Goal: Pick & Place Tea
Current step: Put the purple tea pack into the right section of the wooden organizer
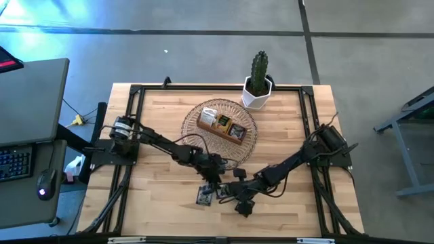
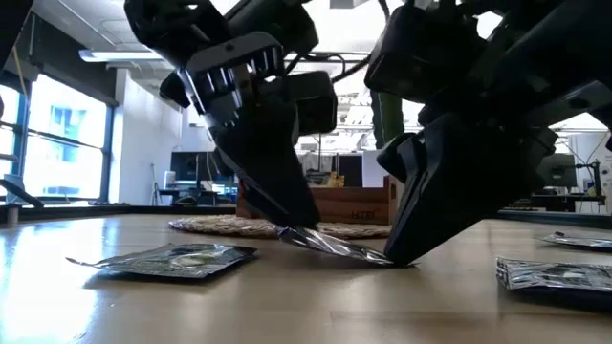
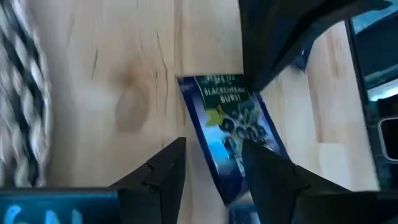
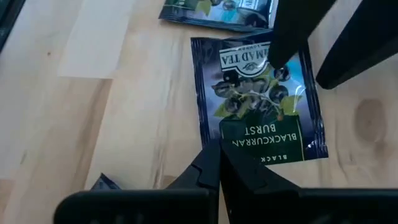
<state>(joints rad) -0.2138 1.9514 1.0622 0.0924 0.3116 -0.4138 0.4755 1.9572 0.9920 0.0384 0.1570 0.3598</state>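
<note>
Both grippers meet over one blue tea packet (image 4: 258, 102) tilted on the bench (image 1: 156, 196), one end lifted, near its front edge. The left gripper (image 3: 211, 165) is spread, its fingers straddling the packet's edge. The right gripper (image 4: 217, 171) is clenched, tips on the packet's opposite edge.

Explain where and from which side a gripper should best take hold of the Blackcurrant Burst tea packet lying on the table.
Probably by a thin edge, from the side and low. The Blackcurrant Burst packet is a flat foil square on the wooden table; the low view shows one end lifted where the left gripper and right gripper meet it. A finger could slide under there and pinch.
</note>
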